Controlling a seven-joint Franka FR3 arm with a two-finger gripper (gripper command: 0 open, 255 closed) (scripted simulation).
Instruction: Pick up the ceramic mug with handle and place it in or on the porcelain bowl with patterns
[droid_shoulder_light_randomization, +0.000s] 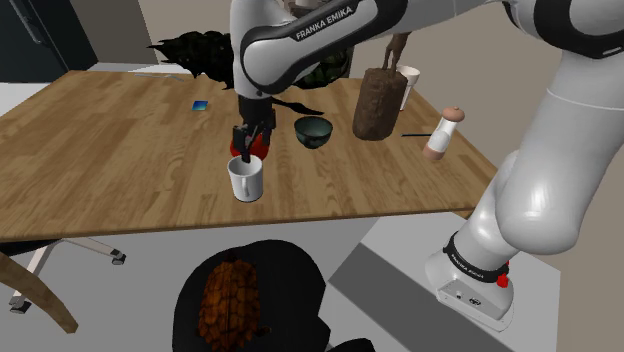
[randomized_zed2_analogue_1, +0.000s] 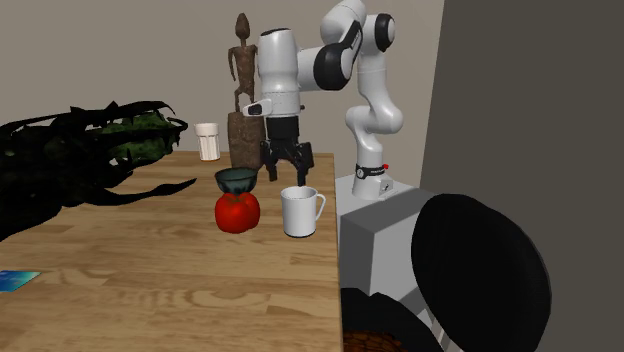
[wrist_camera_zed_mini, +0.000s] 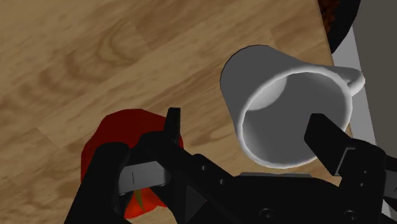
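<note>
Approach step: spread, empty hand (droid_shoulder_light_randomization: 250, 145) hangs just above the white mug (droid_shoulder_light_randomization: 246, 180) standing on the surface (droid_shoulder_light_randomization: 120, 150). Next, I'd judge, lower, pinch its rim, and lift toward the dark bowl (droid_shoulder_light_randomization: 313, 131) at the mug's two o'clock in the shoulder view.

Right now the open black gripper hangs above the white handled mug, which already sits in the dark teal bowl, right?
Not in the bowl. The white handled mug stands on the wooden table, beside a red round fruit and apart from the dark teal bowl, as the second exterior view shows. The open black gripper does hang above it.
</note>
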